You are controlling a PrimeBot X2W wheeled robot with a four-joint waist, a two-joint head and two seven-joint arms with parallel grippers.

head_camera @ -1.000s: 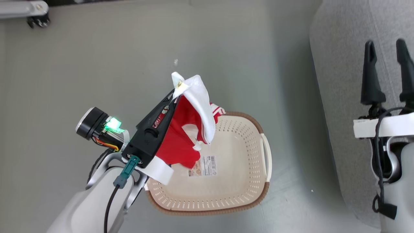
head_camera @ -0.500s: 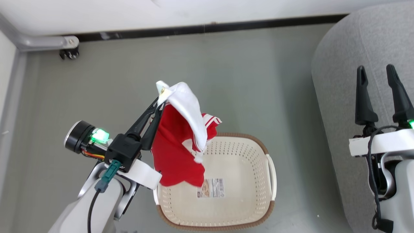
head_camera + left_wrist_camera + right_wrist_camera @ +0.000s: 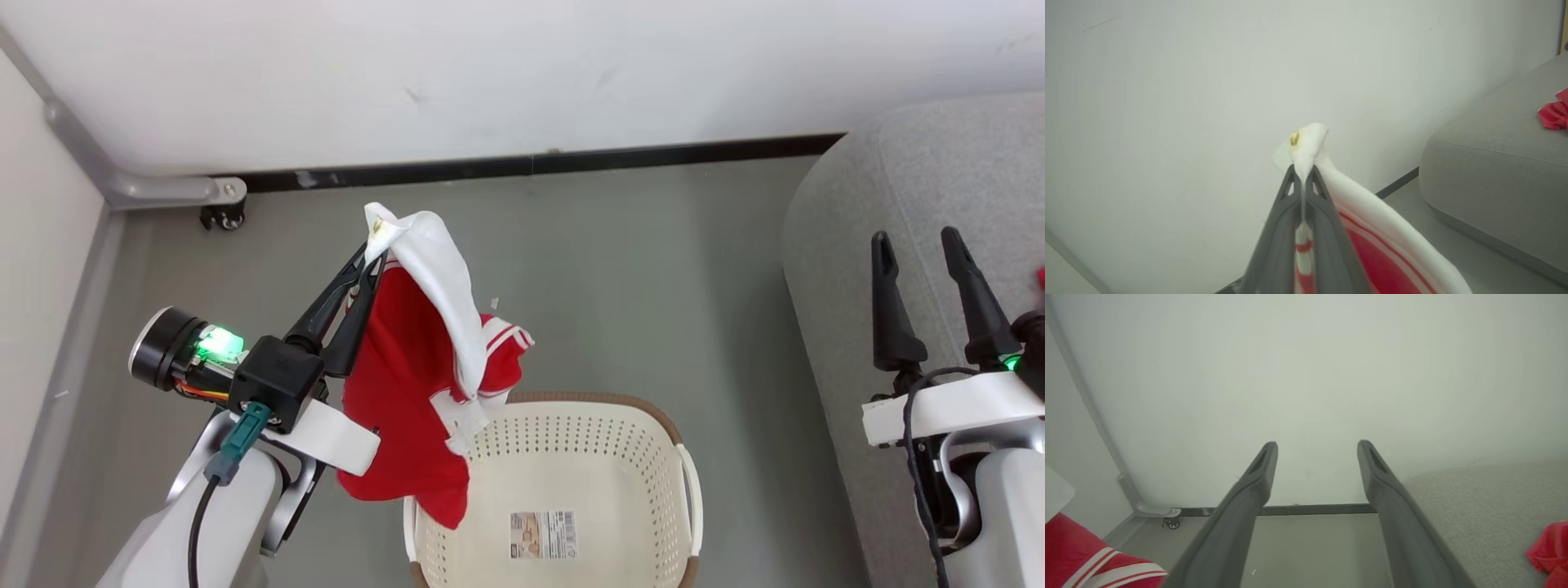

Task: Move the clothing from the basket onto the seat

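My left gripper (image 3: pixel 369 255) is shut on a white edge of the red-and-white clothing (image 3: pixel 408 384), which hangs from it above and to the left of the basket (image 3: pixel 678 457). In the left wrist view its fingers (image 3: pixel 1314 192) pinch the white cloth (image 3: pixel 1306 143). The cream basket sits on the floor at the bottom middle, with a barcode sticker (image 3: pixel 543 535) in its bottom. My right gripper (image 3: pixel 914 245) stands open over the grey seat (image 3: pixel 914 180) at the right, nothing between its fingers (image 3: pixel 1261 465). Another red piece of clothing (image 3: pixel 1549 549) lies on the seat (image 3: pixel 1486 506).
A white wall with a dark baseboard (image 3: pixel 571 159) runs along the back. A grey pipe with a small caster (image 3: pixel 222 214) is at the back left corner. Grey floor (image 3: pixel 637 278) lies between the basket and the wall.
The head camera has tilted up, so the wall now shows and the basket sits lower in view. My left gripper has lifted the garment higher, its hem now off the basket bottom.
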